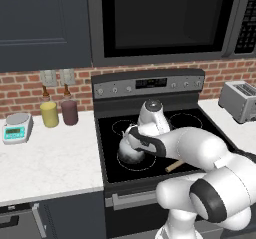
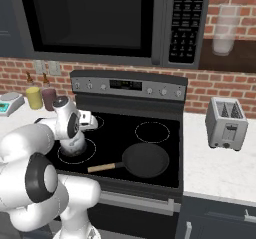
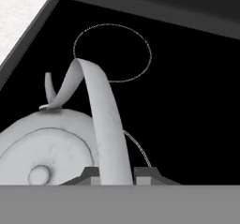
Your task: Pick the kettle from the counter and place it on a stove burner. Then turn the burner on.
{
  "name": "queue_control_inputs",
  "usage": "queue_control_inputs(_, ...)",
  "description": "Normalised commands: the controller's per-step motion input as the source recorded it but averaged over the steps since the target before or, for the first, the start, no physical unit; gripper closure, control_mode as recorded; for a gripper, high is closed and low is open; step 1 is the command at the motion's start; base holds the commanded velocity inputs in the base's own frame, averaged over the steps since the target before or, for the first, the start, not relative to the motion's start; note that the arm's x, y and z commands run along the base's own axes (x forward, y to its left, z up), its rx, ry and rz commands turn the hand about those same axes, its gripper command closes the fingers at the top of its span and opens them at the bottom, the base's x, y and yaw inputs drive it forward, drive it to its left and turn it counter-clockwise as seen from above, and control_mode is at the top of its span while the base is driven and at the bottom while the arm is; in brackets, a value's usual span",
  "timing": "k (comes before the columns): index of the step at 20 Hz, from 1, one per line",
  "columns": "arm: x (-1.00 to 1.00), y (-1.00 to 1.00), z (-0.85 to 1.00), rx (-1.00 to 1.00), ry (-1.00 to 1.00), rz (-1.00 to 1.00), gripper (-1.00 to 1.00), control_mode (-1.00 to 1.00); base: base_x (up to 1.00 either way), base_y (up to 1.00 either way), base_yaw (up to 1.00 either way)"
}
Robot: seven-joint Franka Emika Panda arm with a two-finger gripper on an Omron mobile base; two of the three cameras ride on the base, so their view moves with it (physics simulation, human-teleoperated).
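Note:
The small silvery-grey kettle [image 1: 130,152] is at the stove's front left, inside the large white-ringed stove burner [image 1: 146,166] on the black glass. Whether its base touches the glass I cannot tell. My gripper [image 1: 133,136] reaches down over it from the right. In the hand view the gripper [image 3: 117,173] is shut on the kettle's arched handle [image 3: 104,115], with the lid knob [image 3: 38,175] below left and the spout [image 3: 49,88] pointing away. The arm covers most of the kettle in the right base view, where part of the burner ring [image 2: 90,152] shows. The white counter [image 1: 45,163] lies left of the stove.
A black frying pan [image 2: 145,160] with a wooden handle [image 2: 104,168] lies on the front right burner, close to my arm. A smaller rear burner ring [image 3: 112,52] lies beyond the kettle. Knobs line the back panel [image 1: 150,85]. A scale [image 1: 17,127], two bottles [image 1: 59,113] and a toaster [image 2: 226,123] stand on the counters.

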Motion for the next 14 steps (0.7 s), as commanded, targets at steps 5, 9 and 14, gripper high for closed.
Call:
queue_control_inputs(5, 0.00, -0.01, 0.00, 0.00, 0.01, 0.00, 1.00, -1.00, 0.00, 0.00, 0.00)
queue_control_inputs(9, 0.00, 0.00, 0.00, 0.00, 0.00, 0.00, 1.00, -1.00, 0.00, 0.00, 0.00)
queue_control_inputs(14, 0.00, 0.00, 0.00, 0.00, 0.00, 0.00, -1.00, -1.00, 0.00, 0.00, 0.00)
